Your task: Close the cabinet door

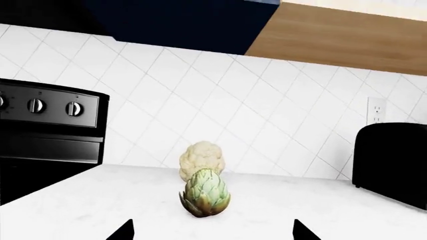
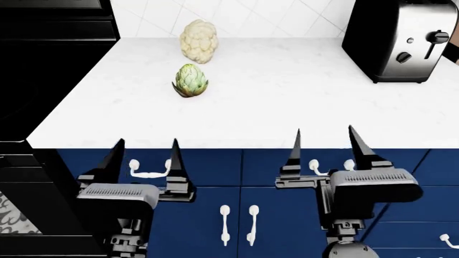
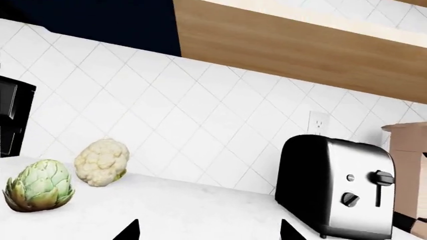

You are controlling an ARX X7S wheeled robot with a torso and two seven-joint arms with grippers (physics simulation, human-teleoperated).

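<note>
Navy lower cabinet doors [image 2: 215, 220] with white handles sit flush below the counter in the head view. High on the wall, a navy upper cabinet [image 1: 180, 25] meets a wooden panel [image 1: 333, 40], seen again as the wooden panel [image 3: 300, 50] in the right wrist view. I cannot tell whether any door stands open. My left gripper [image 2: 146, 145] and right gripper [image 2: 325, 137] hover side by side at the counter's front edge. Both are open with nothing between their fingers, as the left gripper [image 1: 213, 231] and right gripper [image 3: 210, 231] also show.
On the white counter [image 2: 287, 102] lie an artichoke [image 2: 190, 80] and behind it a cauliflower [image 2: 198, 41]. A black and chrome toaster [image 2: 398, 40] stands at the back right. A black stove [image 2: 43, 64] borders the counter on the left. A wood-coloured edge [image 3: 408, 160] shows beyond the toaster.
</note>
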